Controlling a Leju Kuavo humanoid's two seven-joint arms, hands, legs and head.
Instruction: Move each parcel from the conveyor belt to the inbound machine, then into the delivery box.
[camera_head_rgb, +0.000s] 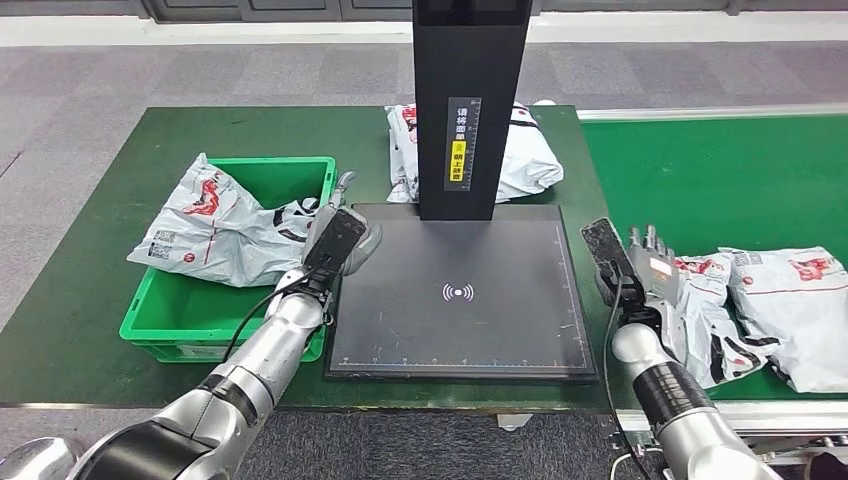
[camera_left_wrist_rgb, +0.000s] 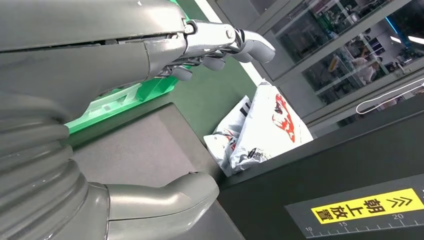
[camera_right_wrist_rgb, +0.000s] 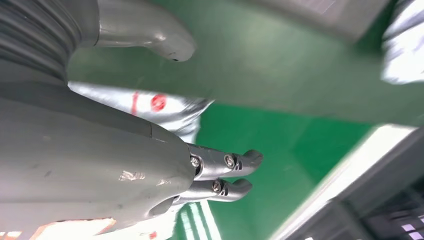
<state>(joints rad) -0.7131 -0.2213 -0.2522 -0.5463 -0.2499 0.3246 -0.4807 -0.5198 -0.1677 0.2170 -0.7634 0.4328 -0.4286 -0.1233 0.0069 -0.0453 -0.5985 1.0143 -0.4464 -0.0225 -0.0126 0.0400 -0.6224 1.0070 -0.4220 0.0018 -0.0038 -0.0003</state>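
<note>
Green conveyor belt (camera_head_rgb: 720, 180) carries two white parcels (camera_head_rgb: 790, 310) at its near edge. Black inbound machine (camera_head_rgb: 460, 295) sits mid-surface. Green delivery box (camera_head_rgb: 180, 320) holds one parcel (camera_head_rgb: 215, 230). Left hand (camera_head_rgb: 335, 240) and right hand (camera_head_rgb: 650, 275) are spread, holding nothing.

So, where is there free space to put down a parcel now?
The scanner pad is bare between the left robot hand and the right robot hand. The conveyor belt is bare beyond the two parcels. The green bin is crowded: a parcel lies across it.
</note>
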